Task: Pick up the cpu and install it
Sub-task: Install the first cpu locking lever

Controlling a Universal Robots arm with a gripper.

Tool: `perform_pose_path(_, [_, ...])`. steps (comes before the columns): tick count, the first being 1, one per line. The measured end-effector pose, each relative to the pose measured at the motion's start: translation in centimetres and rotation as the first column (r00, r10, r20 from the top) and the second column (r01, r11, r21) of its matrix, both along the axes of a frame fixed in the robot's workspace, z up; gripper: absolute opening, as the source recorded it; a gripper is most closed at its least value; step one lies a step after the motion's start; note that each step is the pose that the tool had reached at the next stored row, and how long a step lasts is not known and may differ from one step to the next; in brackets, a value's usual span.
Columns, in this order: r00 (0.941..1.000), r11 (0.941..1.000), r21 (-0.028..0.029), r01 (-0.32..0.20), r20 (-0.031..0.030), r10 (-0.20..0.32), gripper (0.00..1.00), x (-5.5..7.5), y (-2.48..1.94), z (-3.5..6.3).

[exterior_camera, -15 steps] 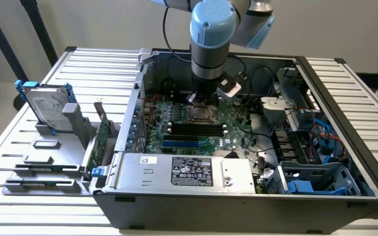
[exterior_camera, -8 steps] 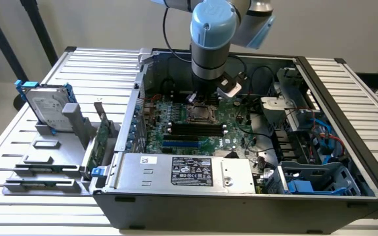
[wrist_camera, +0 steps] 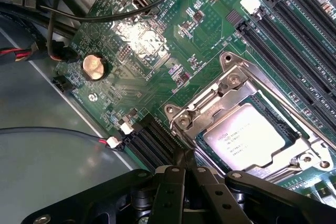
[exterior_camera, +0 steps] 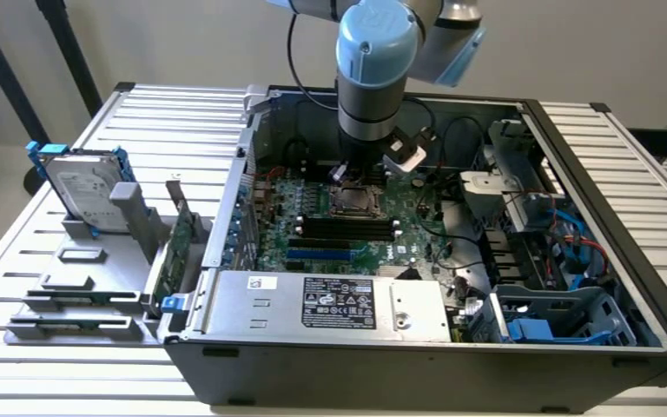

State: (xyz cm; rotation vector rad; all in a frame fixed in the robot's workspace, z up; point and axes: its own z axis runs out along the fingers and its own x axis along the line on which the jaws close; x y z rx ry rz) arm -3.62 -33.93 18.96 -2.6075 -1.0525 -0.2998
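Arm reaches down into the open computer case point(exterior_camera: 611, 287). Gripper point(exterior_camera: 351, 174) hangs just above the CPU socket point(exterior_camera: 354, 201) on the motherboard point(exterior_camera: 415, 234). Hard drive point(exterior_camera: 79, 187) stands in a grey holder point(exterior_camera: 102, 261) well apart from the gripper, outside the case.

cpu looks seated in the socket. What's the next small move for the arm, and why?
Probably a short, straight lift of the claw away from the board. The cpu already lies flat inside the socket's metal frame, and the claw sits low, close beside that frame's corner. Rising vertically seems the safest way to clear it without nudging anything.
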Motion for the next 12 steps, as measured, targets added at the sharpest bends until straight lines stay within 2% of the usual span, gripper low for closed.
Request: perform_pose_path(12, [1.0000,1.0000,-0.0019,-0.003,-0.0001,0.003,0.11,0.03,0.00,0.07])
